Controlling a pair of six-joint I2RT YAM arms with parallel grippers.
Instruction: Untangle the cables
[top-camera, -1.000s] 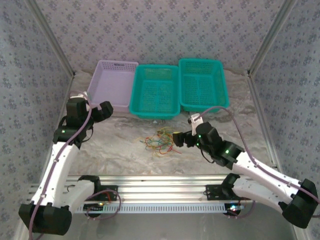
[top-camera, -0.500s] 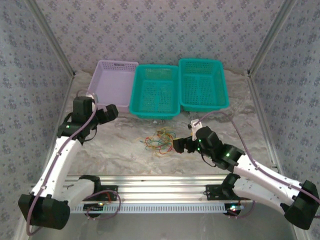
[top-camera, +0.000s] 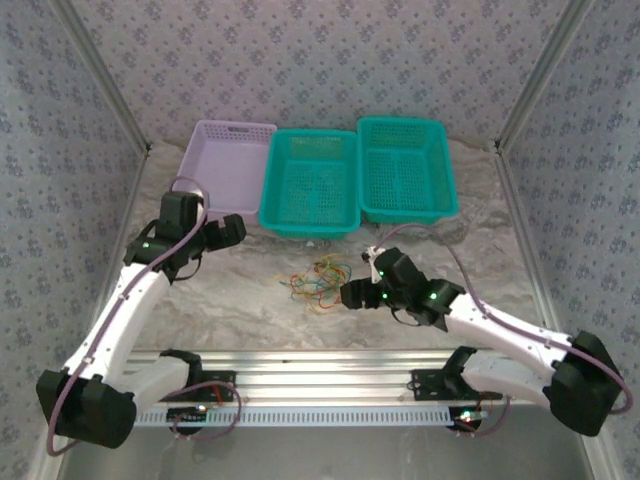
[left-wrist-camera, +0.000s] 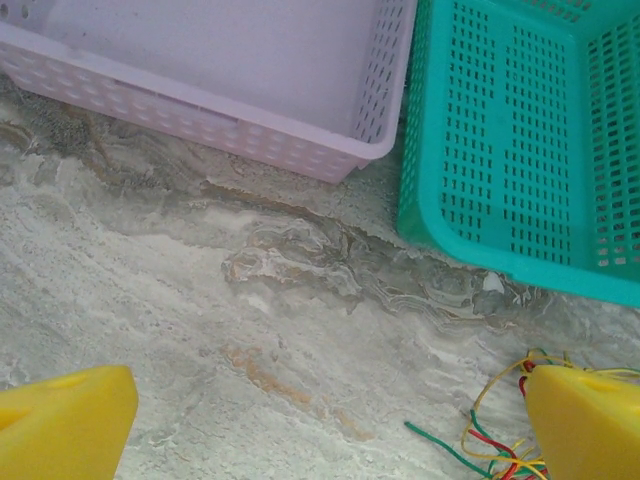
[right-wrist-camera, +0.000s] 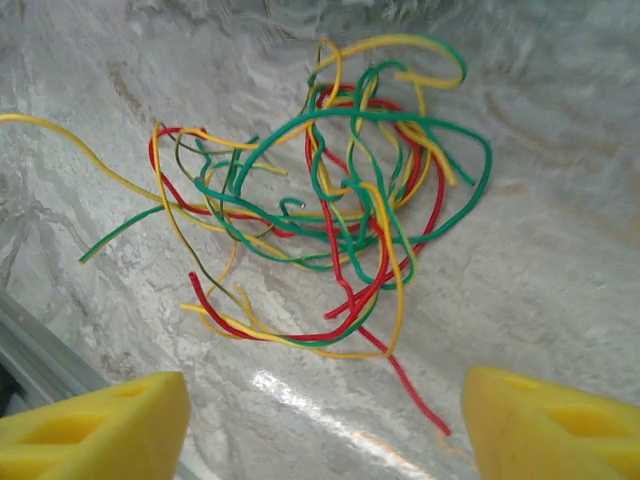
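Note:
The cables (top-camera: 318, 280) lie in one loose tangle of red, yellow and green wires on the marble tabletop, in front of the teal baskets. In the right wrist view the cables (right-wrist-camera: 330, 200) spread just ahead of my right gripper (right-wrist-camera: 325, 425). Its yellow fingers (right-wrist-camera: 100, 425) stand apart, and only a red wire end lies on the table between them. From above, the right gripper (top-camera: 350, 293) sits at the tangle's right edge. My left gripper (top-camera: 232, 230) hangs open up and left of the tangle. The left gripper (left-wrist-camera: 330, 430) frames bare table, with a few cables (left-wrist-camera: 495, 445) beside its right finger.
A lilac basket (top-camera: 225, 160) and two teal baskets (top-camera: 308, 185) (top-camera: 405, 170) stand in a row at the back. Up close, the lilac basket (left-wrist-camera: 250, 140) and a teal basket (left-wrist-camera: 480, 200) are ahead of the left gripper. An aluminium rail (top-camera: 320, 365) runs along the near edge.
The right gripper has moved left and down to the edge of the tangle. The left gripper has swung right, towards the middle of the table. The cables have not moved.

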